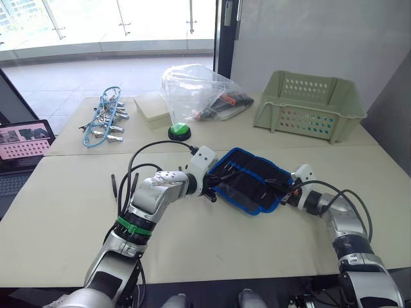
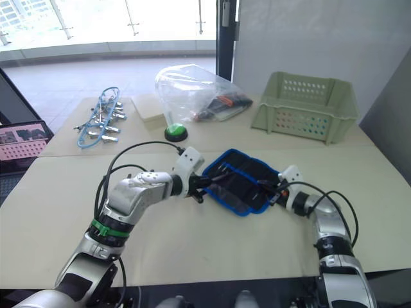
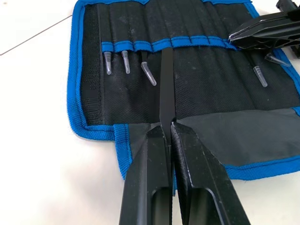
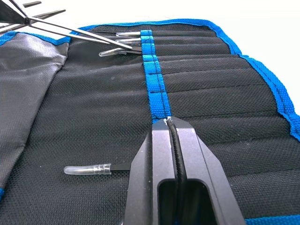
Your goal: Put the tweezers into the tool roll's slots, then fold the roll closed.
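Left wrist view is showing me my left gripper (image 3: 169,125) pinching one pair of the tweezers (image 3: 166,84) at its back end, the tip reaching the blue band over the slots (image 3: 187,41). I'm judging it light, stiff and slick, so holding it low on the flat shank seems right. Four capped tips are already poking out below the band. The tool roll (image 1: 250,180) is lying open near the middle of the worktop (image 1: 70,212); its fabric looks soft and liable to slide. My right gripper (image 4: 169,123) is sitting closed over that blue band at the roll's right side, pinning it. Beyond are sitting a green button (image 1: 180,131), a clear bag (image 1: 196,93) and a crate (image 1: 309,104).
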Motion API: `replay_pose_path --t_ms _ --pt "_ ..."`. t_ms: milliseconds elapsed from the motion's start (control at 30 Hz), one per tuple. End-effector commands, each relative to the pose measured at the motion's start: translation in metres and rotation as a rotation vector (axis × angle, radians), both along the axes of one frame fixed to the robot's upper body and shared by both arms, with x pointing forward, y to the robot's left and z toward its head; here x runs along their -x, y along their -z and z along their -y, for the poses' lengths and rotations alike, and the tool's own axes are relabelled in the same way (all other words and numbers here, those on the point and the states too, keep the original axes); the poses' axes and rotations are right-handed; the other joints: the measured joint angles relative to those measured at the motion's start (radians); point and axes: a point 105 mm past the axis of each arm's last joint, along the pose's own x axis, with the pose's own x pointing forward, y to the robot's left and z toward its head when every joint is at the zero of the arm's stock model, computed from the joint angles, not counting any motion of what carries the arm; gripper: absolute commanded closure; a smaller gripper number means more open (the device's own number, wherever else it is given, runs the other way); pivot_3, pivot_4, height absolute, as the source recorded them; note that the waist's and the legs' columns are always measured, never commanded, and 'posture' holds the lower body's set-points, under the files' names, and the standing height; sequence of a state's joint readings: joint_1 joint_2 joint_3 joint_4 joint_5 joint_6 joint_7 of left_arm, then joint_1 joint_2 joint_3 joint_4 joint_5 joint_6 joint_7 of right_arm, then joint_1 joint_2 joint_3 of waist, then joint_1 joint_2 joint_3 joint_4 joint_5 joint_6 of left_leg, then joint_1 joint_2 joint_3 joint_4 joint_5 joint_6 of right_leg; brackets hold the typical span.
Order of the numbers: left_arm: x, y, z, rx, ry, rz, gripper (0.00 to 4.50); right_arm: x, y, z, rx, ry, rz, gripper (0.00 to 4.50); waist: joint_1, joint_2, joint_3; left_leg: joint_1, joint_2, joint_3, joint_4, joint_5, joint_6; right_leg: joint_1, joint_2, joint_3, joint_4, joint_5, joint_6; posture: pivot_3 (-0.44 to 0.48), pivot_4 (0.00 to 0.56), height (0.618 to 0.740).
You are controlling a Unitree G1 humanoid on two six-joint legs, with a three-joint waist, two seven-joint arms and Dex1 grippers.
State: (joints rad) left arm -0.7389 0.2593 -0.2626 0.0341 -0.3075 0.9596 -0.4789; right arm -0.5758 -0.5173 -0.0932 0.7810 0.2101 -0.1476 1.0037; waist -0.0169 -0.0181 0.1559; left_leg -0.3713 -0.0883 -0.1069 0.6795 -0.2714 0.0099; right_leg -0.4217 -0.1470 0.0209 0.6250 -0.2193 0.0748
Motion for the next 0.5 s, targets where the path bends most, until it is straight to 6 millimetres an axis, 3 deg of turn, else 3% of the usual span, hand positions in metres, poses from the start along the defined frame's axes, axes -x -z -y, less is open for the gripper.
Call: replay_pose_path --t_ms 33,500 --pt "-0.003 -0.010 0.005 -0.001 0.013 0.060 4.50 0.004 0.018 0.004 0.062 0.014 -0.053 4.48 0.000 0.000 0.000 0.000 0.000 0.000 0.000 0.000 0.000 0.000 0.000 0.000 0.000 0.000 0.000 0.000 0.150 0.740" --pt "-0.011 0.010 0.009 -0.026 -0.005 0.038 4.50 0.004 0.019 0.005 0.065 0.018 -0.037 4.48 0.001 0.000 0.000 0.001 0.000 0.000 0.001 0.000 0.000 0.001 0.000 0.000 0.001 0.000 0.000 0.000 0.150 0.740"
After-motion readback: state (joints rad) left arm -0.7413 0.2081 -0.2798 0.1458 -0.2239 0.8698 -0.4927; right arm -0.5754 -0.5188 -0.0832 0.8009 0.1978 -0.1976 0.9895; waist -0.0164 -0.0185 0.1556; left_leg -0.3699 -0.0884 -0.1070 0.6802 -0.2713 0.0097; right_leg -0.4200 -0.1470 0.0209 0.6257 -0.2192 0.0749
